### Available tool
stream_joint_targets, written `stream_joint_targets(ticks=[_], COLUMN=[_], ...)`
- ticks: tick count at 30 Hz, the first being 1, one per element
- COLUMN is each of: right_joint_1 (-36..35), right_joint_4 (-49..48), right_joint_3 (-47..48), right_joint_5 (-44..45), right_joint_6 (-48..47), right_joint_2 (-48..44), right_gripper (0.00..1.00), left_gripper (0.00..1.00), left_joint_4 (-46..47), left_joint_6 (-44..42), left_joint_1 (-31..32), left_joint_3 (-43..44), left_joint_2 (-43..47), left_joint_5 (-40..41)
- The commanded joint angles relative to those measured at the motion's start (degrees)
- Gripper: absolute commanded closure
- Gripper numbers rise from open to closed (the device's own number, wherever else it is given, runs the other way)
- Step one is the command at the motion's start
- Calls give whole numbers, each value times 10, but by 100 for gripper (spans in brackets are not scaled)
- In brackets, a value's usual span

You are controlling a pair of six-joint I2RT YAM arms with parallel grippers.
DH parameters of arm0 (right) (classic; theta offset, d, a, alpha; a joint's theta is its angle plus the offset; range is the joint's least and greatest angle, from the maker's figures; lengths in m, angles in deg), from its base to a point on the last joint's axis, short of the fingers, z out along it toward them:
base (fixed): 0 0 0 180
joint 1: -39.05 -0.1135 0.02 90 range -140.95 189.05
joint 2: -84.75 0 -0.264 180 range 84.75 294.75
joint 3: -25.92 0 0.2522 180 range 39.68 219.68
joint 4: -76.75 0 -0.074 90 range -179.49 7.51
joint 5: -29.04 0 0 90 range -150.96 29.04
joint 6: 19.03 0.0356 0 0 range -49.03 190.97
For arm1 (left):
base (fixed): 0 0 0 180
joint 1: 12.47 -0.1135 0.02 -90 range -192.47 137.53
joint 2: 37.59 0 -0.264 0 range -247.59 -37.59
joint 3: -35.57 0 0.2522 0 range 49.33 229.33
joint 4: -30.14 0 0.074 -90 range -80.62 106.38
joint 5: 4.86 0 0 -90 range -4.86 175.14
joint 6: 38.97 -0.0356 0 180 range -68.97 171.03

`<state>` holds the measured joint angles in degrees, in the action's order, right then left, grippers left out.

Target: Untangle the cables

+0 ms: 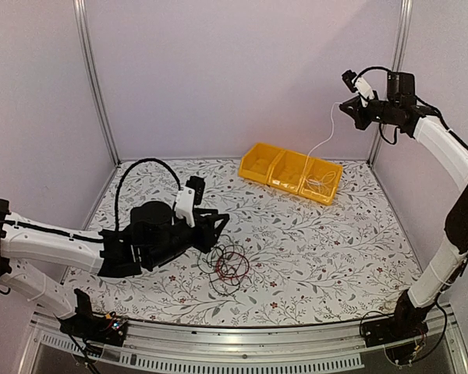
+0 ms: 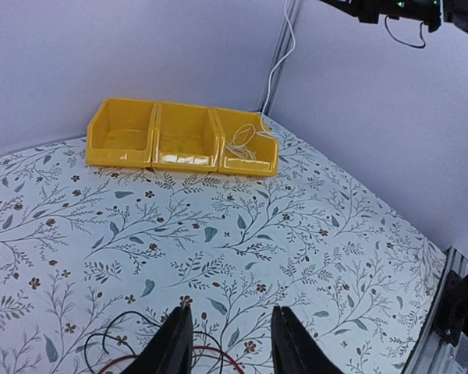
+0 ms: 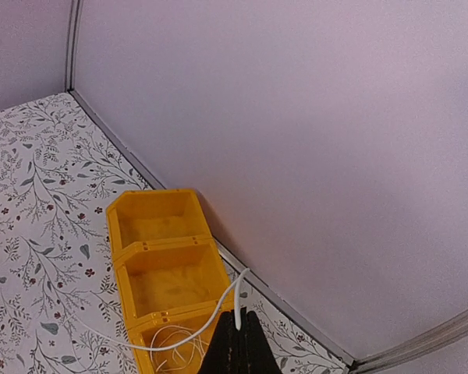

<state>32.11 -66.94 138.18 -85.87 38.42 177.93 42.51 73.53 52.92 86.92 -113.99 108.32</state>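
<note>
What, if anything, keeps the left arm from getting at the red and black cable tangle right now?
Probably nothing, so yes: the left gripper hangs right beside the tangle, jaws apart, only bare table between. The right gripper, jaws shut on the white cable, is high over the yellow bin.

I'm working in a lab test cell: plain pale walls [image 1: 218,70], aluminium frame posts [image 1: 94,78], a floral tabletop [image 1: 335,249], both robot arms [image 1: 47,238] bolted to a metal rail [image 1: 242,343].

Top view looks down; both wrist views share the yellow bins [image 2: 186,158].
</note>
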Motion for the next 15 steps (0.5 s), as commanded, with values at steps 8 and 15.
stream_joint_targets(ticks=[8,15], right_joint_1=[43,44], right_joint_4=[-32,-14], right_joint_3=[-13,0], right_joint_5=[5,18], right_joint_6=[17,3], right_joint_2=[99,162], right_gripper=[100,100], left_gripper=[64,64], left_joint_4=[-36,-42], left_joint_6=[1,3], left_joint_1=[9,10], left_joint_3=[-26,-24], left_joint_2=[42,39], left_joint_5=[42,42])
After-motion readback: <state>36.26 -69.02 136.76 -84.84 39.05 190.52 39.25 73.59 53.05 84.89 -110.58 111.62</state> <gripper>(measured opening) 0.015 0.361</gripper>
